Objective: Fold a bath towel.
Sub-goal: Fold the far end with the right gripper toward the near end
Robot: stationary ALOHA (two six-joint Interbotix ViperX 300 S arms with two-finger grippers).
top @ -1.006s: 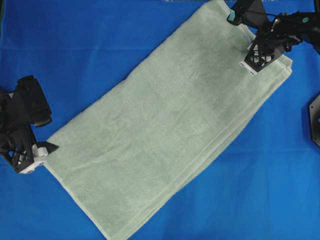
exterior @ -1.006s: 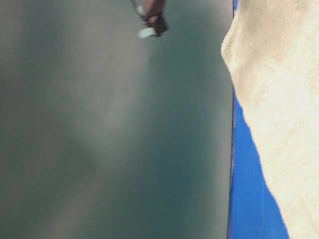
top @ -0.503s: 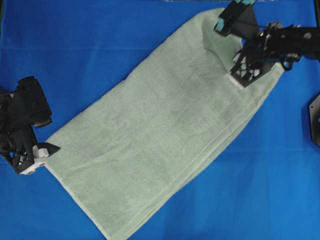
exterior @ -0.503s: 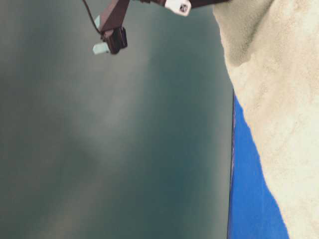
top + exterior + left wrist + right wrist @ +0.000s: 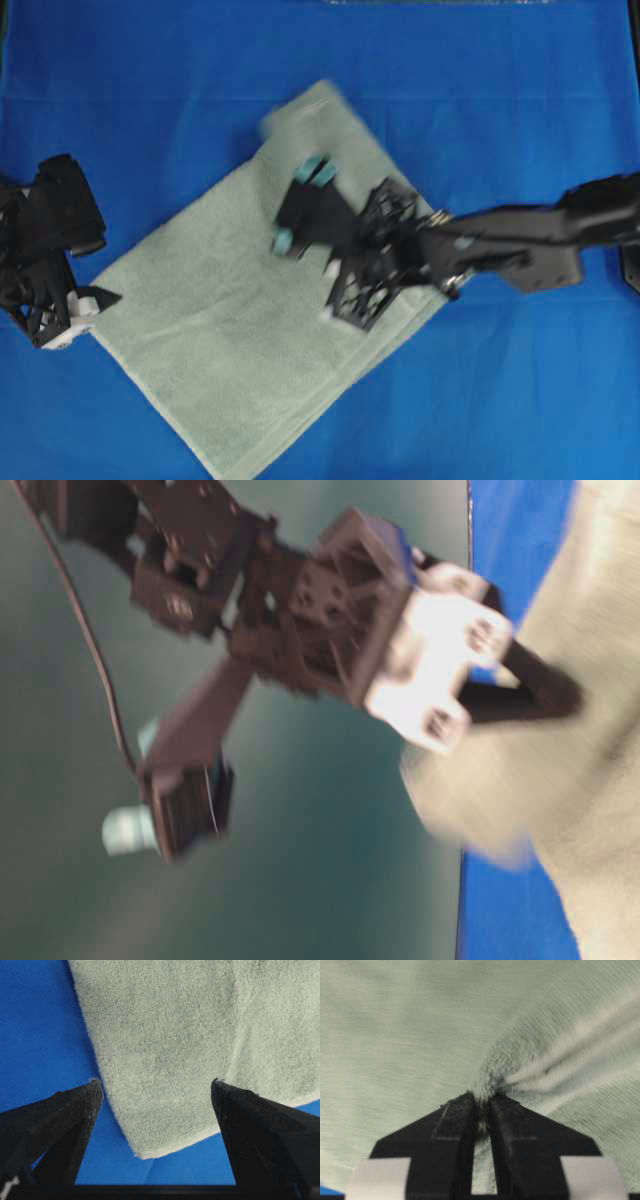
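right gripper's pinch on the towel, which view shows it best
The right wrist view: the right gripper is shut on a puckered bunch of the bath towel. Overhead shows it blurred over the towel; table-level is also blurred; the left wrist view misses it.

I see the bath towel (image 5: 175, 1050) as fuzzy, matt terry cloth; the blue table cloth (image 5: 35, 1035) under it looks a finer, smoother weave, and my left gripper's (image 5: 157, 1091) fingers (image 5: 70, 1110) look matt black, grainy.

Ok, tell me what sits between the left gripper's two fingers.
In the left wrist view, the bath towel's corner and blue table cloth lie between the open left gripper's fingers, ungripped.
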